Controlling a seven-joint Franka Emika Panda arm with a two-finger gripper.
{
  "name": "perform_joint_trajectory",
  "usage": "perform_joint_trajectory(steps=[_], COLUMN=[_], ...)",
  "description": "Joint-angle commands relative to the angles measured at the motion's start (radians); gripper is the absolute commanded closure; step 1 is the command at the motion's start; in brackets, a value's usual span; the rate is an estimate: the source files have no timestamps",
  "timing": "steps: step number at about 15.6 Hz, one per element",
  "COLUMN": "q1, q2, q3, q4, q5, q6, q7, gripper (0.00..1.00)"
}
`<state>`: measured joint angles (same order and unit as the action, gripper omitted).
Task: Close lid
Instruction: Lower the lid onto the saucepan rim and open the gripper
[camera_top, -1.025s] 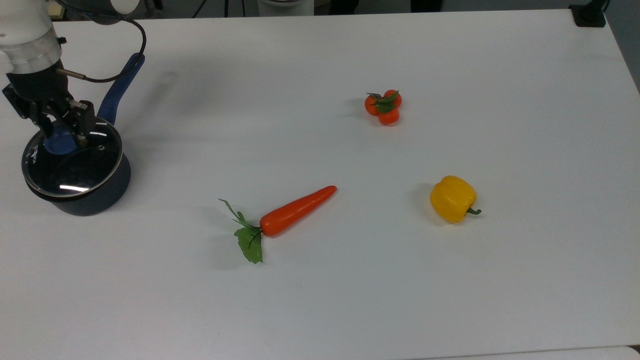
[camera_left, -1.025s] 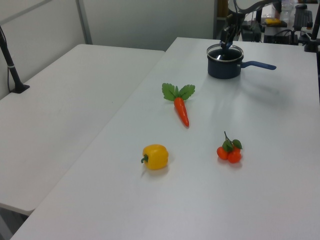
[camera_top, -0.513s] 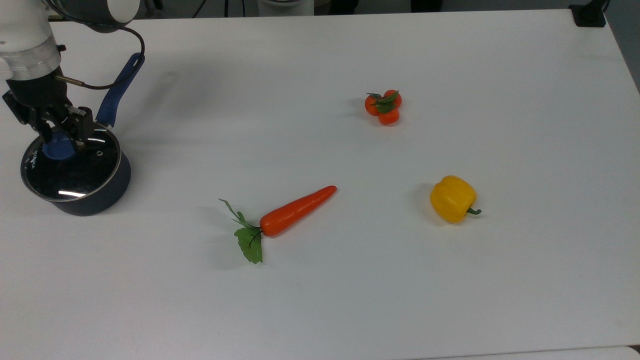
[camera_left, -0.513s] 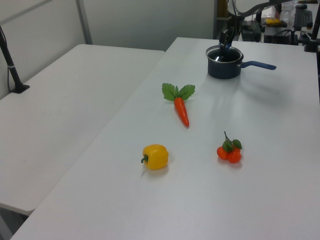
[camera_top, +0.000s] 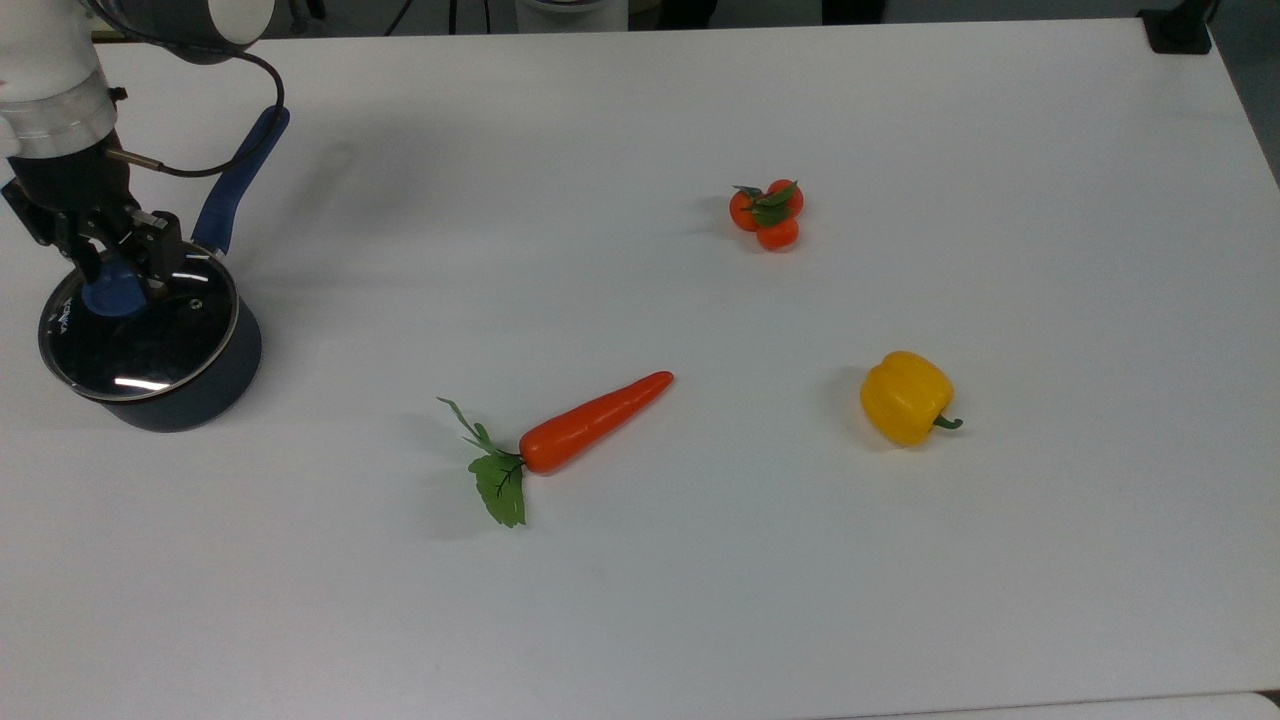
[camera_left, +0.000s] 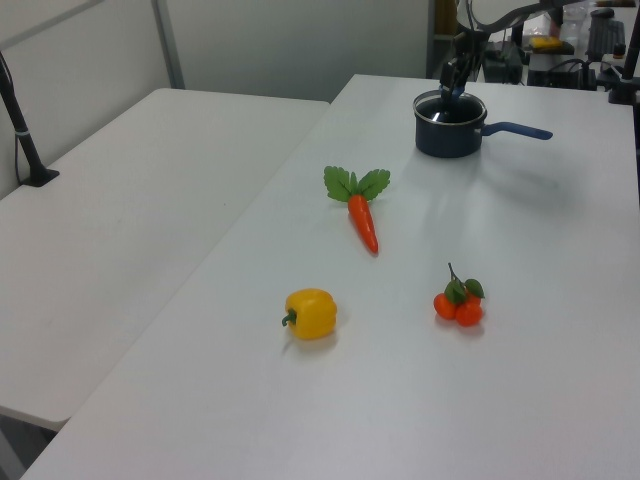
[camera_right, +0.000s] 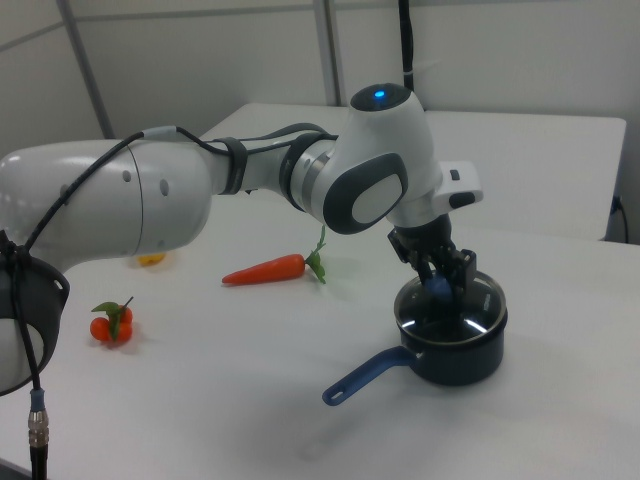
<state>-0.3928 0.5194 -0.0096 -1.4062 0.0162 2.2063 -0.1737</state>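
Evidently the gripper (camera_top: 118, 272) clamps the blue knob (camera_right: 436, 289) of the glass lid (camera_top: 140, 335), which sits on the dark saucepan (camera_top: 200, 385) (possibly slightly off-centre). Seating seems nearly finished; next comes releasing and lifting clear.

Panda arm (camera_right: 200, 185) reaching across from the right view's left, its wrist bent downward. Black claw (camera_top: 112, 272) pointing down at the top view's far left, its two fingers (camera_right: 452, 272) closed on a blue knob (camera_top: 112, 288).
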Motion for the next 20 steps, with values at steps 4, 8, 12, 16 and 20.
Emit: perform_joint_trajectory(steps=[4, 8, 12, 16, 20], q1=[-0.005, -0.005, 0.006, 0.086, 0.241], q2=[-0.016, -0.015, -0.028, -0.085, -0.182], q3=[0.002, 0.000, 0.002, 0.005, 0.005], q4=[0.001, -0.005, -0.008, -0.022, -0.091], q5=[0.021, 0.021, 0.016, -0.015, -0.126], q6=[-0.059, -0.050, -0.048, -0.057, -0.135], q7=[-0.010, -0.009, 0.000, 0.106, 0.299], gripper=[0.56, 0.10, 0.00, 0.00, 0.00])
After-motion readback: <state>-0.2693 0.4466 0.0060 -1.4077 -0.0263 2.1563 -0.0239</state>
